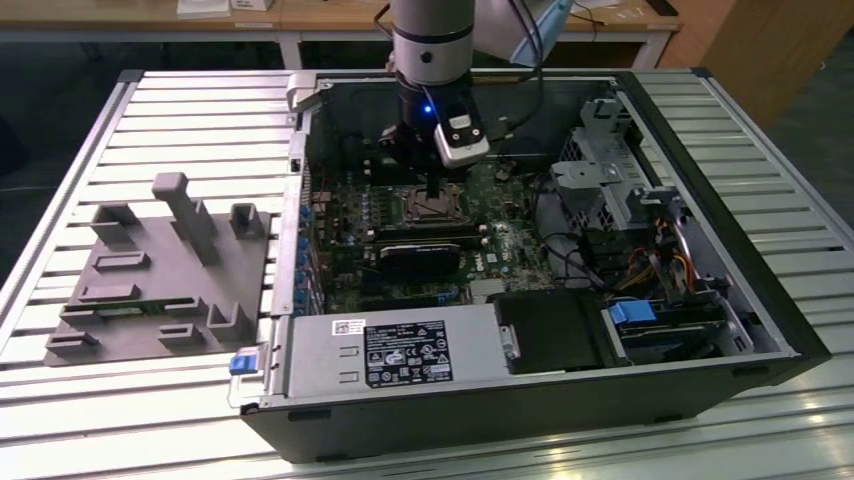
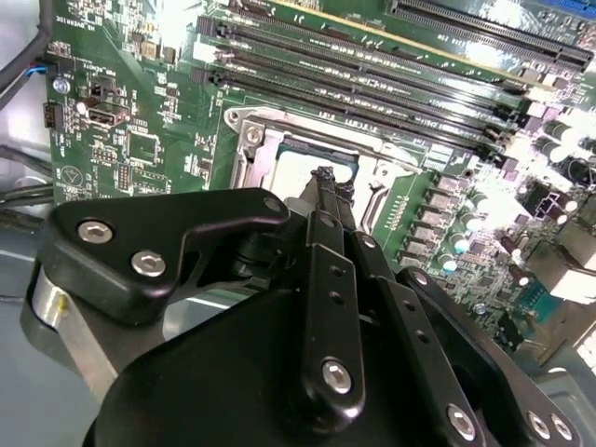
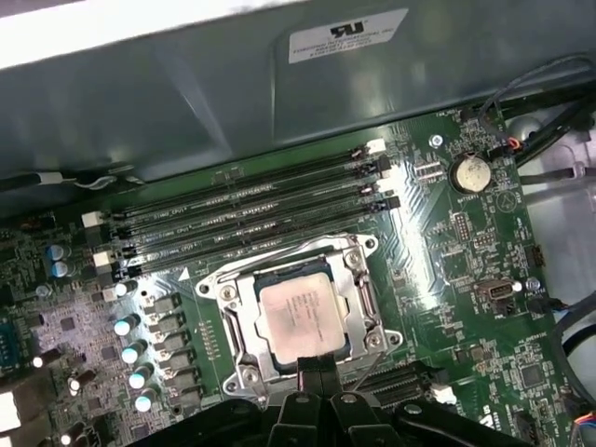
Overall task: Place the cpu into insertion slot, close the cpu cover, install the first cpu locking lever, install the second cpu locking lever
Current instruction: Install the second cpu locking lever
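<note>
The hand (image 3: 312, 365), fingers together and holding nothing, hovers just beside the seated cpu (image 3: 300, 311).

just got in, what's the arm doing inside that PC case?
It's working on the motherboard's CPU socket. The gripper is lowered into the open computer case, its tips right at the edge of the insertion slot. In the first wrist view the cpu already sits in the slot, and the cpu cover lies flat around it, framing the chip through its window. The fingers look pressed together. Whether either locking lever is latched can't be made out.
</note>
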